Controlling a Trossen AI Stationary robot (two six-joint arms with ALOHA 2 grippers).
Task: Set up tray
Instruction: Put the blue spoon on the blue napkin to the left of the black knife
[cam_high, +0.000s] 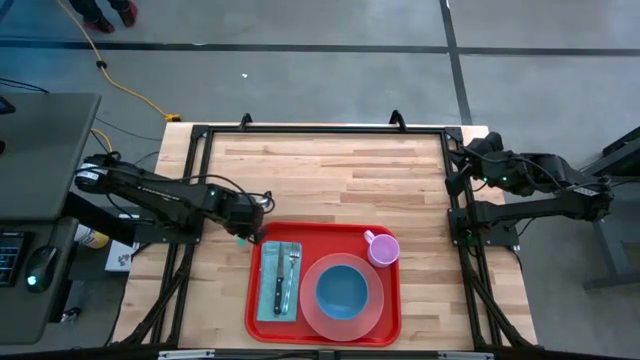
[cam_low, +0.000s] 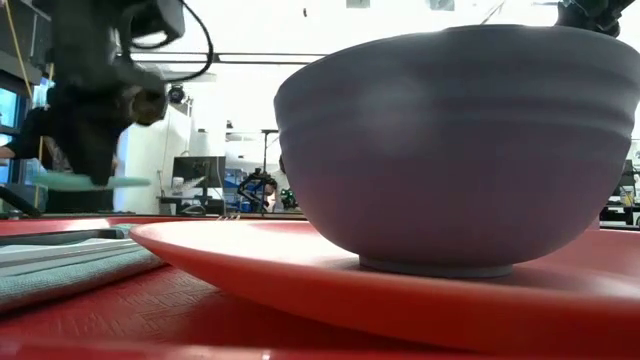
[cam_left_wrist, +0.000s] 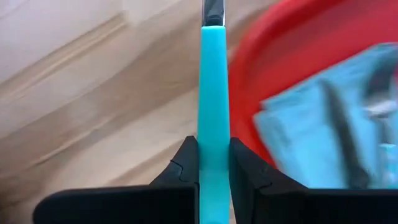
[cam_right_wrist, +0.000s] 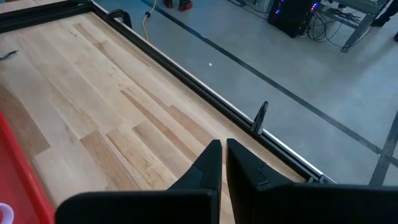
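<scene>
The red tray lies at the table's near edge. On it are a light blue napkin with a fork and a knife, a pink plate with a blue bowl, and a pink cup. My left gripper hovers at the tray's far left corner, shut on a teal-handled utensil. In the low view this utensil shows below the left gripper, above the napkin. My right gripper waits shut, raised at the table's right edge. My left gripper pinches the utensil's teal handle between its two fingers, which come from above and point steeply down. The handle runs on past the fingertips to a dark metal part. The utensil is lifted clear, roughly level, beside the tray's left rim.
Bare wooden tabletop stretches from the tray to the far edge, inside a black frame. A desk with a keyboard and a mouse stands to the left of the table.
</scene>
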